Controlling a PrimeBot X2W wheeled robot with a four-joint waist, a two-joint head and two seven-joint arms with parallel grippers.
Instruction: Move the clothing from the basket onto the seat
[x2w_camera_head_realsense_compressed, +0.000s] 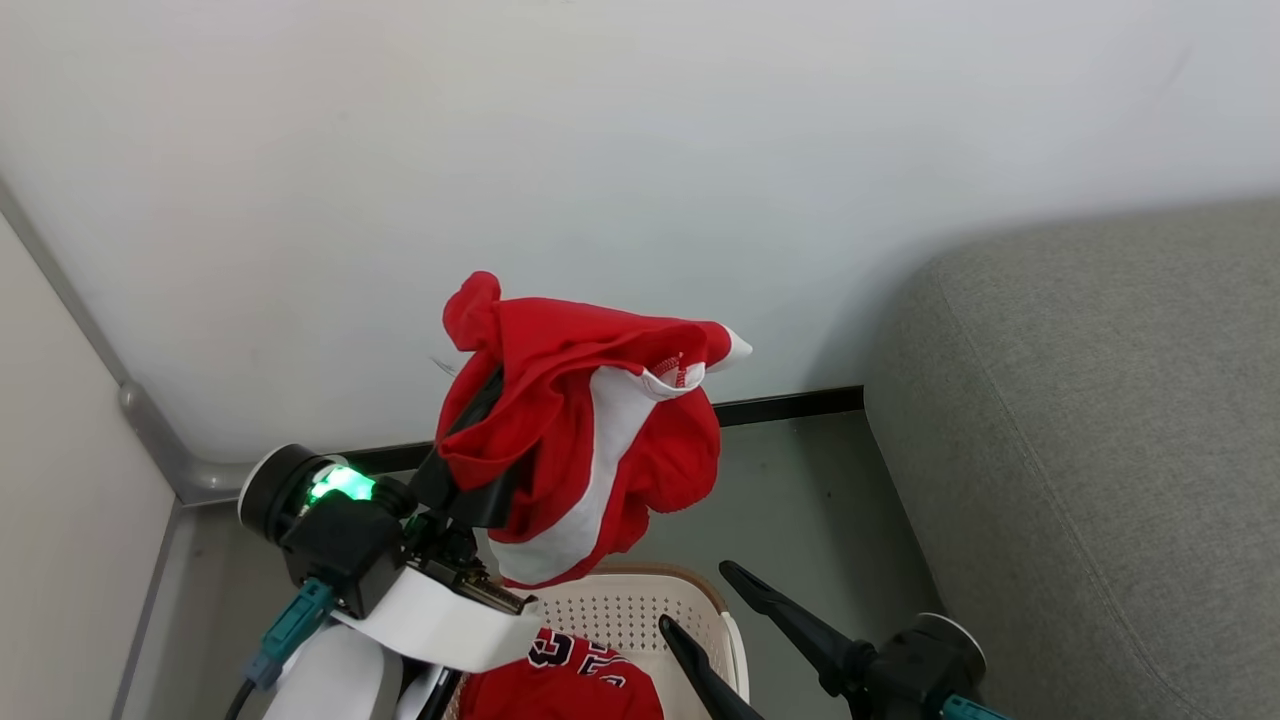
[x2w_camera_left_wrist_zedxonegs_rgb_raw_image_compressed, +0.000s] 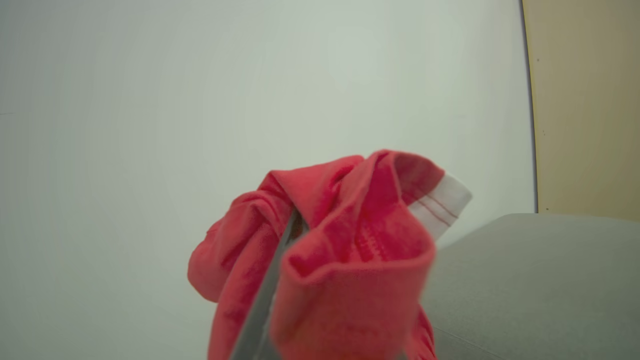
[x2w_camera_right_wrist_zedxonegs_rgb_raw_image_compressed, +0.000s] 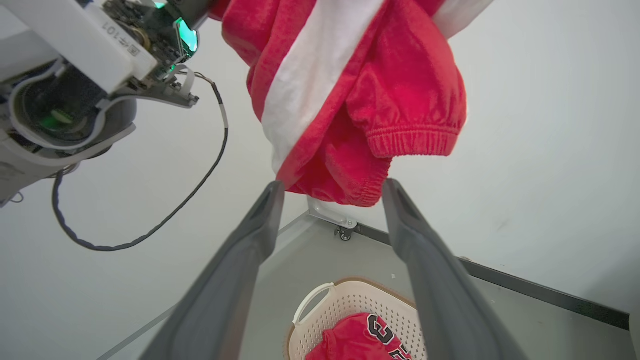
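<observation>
Head downward, wrists close (shorts (x2w_camera_head_realsense_compressed: 560, 400) probably shared)

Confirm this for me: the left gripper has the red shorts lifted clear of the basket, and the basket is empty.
One part is wrong: the basket is not empty. The left gripper does have the red shorts lifted clear of the basket, but a red jersey with black-and-white numerals lies inside it. The right wrist view shows this most plainly.
</observation>
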